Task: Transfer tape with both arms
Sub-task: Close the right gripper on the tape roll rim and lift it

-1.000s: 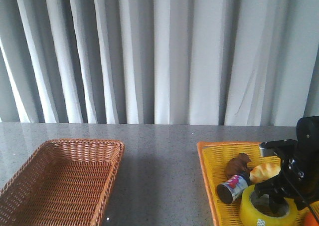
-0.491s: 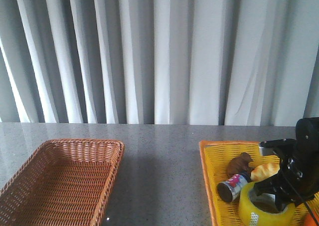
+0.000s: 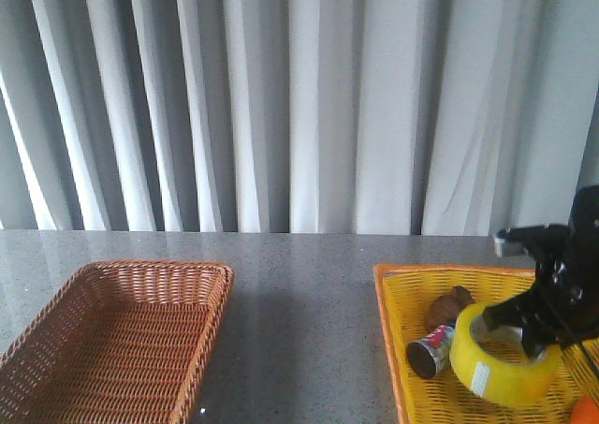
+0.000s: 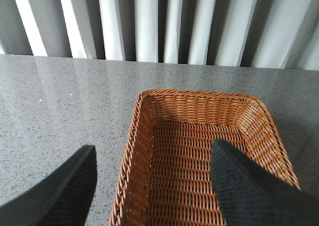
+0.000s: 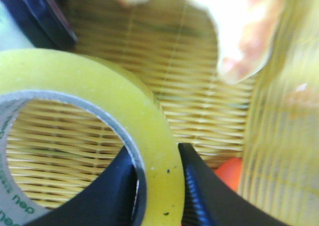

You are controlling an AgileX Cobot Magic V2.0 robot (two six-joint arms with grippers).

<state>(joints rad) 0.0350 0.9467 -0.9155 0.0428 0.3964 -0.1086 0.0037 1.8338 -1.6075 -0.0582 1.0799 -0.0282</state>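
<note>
The tape (image 3: 505, 370), a wide yellow roll with a white printed core, hangs tilted above the yellow basket (image 3: 391, 284) at the right. My right gripper (image 3: 535, 342) is shut on its wall, one finger inside the core and one outside. In the right wrist view the tape (image 5: 94, 94) fills the left side, with my right gripper (image 5: 159, 183) pinching its rim. My left gripper (image 4: 153, 150) is open and empty over the near left edge of the brown wicker basket (image 4: 199, 99). It is not in the front view.
The brown wicker basket (image 3: 140, 268) stands empty at the front left. In the yellow basket lie a small can (image 3: 430, 349), a brown item (image 3: 449, 304), an orange item (image 3: 586, 411) and a pale croissant (image 5: 234, 31). Grey curtains hang behind the table.
My right gripper has risen with the tape and shifted slightly right. The roll has come off the basket floor and tilted. The croissant is now hidden in the front view.
</note>
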